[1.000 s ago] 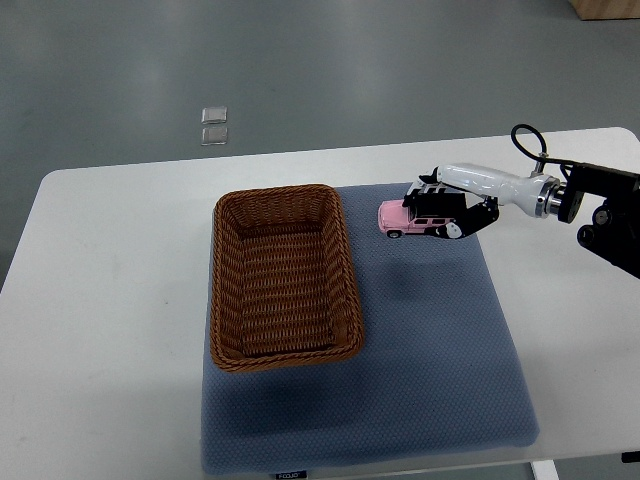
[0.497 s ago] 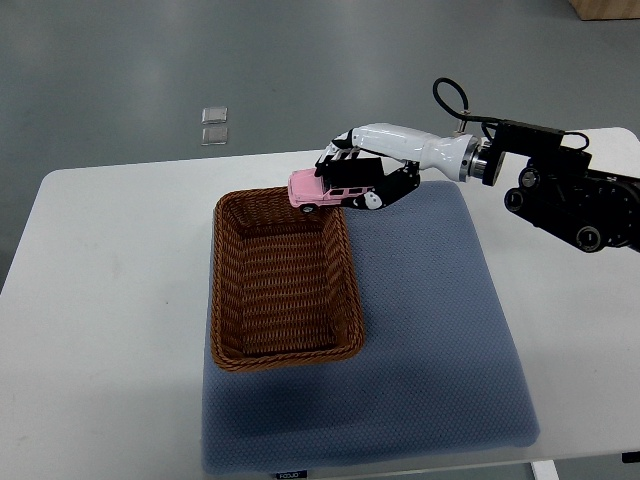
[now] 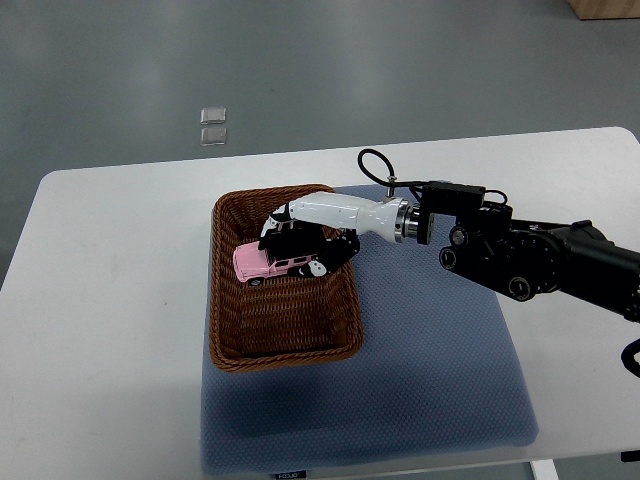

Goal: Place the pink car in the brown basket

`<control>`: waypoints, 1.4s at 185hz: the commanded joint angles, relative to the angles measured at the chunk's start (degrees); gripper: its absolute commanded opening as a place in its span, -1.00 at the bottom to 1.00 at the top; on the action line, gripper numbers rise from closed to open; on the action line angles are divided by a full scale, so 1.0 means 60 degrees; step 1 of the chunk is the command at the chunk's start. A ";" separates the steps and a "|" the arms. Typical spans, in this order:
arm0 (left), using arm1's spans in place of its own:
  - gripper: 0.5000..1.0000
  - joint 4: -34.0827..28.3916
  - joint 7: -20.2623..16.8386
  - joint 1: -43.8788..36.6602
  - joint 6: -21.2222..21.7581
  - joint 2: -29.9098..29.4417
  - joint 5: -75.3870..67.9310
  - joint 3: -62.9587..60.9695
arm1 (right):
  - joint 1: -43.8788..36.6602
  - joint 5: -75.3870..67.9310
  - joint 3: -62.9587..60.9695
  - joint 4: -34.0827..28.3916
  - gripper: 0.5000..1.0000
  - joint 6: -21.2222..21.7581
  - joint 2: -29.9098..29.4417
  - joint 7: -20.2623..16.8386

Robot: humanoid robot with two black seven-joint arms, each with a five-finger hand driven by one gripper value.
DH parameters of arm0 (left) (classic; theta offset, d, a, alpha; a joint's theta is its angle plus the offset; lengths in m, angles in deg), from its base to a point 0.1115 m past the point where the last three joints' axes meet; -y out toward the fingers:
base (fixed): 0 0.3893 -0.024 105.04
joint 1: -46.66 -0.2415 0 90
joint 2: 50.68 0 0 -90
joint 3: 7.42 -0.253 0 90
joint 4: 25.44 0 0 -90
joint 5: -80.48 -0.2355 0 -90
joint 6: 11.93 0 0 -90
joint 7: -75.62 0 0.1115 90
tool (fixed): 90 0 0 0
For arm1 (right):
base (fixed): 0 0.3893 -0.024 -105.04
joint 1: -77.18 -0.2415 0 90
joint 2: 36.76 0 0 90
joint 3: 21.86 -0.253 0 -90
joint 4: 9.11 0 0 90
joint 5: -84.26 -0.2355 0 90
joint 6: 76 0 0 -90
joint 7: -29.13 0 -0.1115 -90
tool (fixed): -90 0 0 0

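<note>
The pink toy car [image 3: 268, 264] is held over the middle of the brown wicker basket [image 3: 228, 340], inside its rim. My right hand [image 3: 296, 244] is shut on the car, black fingers wrapped over its roof and rear. The right arm reaches in from the right edge across the blue mat [image 3: 430, 370]. Whether the car touches the basket floor cannot be told. The left arm is out of view.
The basket sits on the left part of the blue mat, which lies on a white table [image 3: 110, 330]. Two small clear squares [image 3: 213, 124] lie on the grey floor beyond the table. A brown box corner [image 3: 610, 8] shows at the top right.
My right hand has carried the pink car leftward, from the mat, past the basket's far right rim, to over the basket's middle.
</note>
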 commanded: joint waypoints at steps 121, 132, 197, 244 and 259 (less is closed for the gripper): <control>1.00 0.0028 0.0000 0.0014 0.0000 0.0000 -0.0013 -0.0031 | 0.0572 -0.1804 -0.1626 0.0244 0.65 -0.0350 0.0156 0.0000; 1.00 0.0042 0.0000 -0.0001 0.0000 0.0000 -0.0013 -0.0031 | 0.0675 -0.2699 -0.2125 0.0244 0.64 -0.0335 0.0287 -0.0032; 1.00 0.0057 0.0000 0.0014 0.0000 0.0000 -0.0013 -0.0031 | 0.1818 -1.0109 -0.4234 0.0244 0.64 -0.0262 0.1268 -0.1673; 1.00 0.0086 0.0000 0.0014 0.0000 0.0000 -0.0013 -0.0045 | 0.2243 -1.2484 -0.4205 0.0259 0.64 -0.0232 0.1738 -0.1863; 1.00 0.0101 0.0000 0.0029 0.0000 0.0000 -0.0013 -0.0045 | 0.2404 -1.2543 -0.4219 0.0259 0.64 -0.0218 0.1738 -0.2171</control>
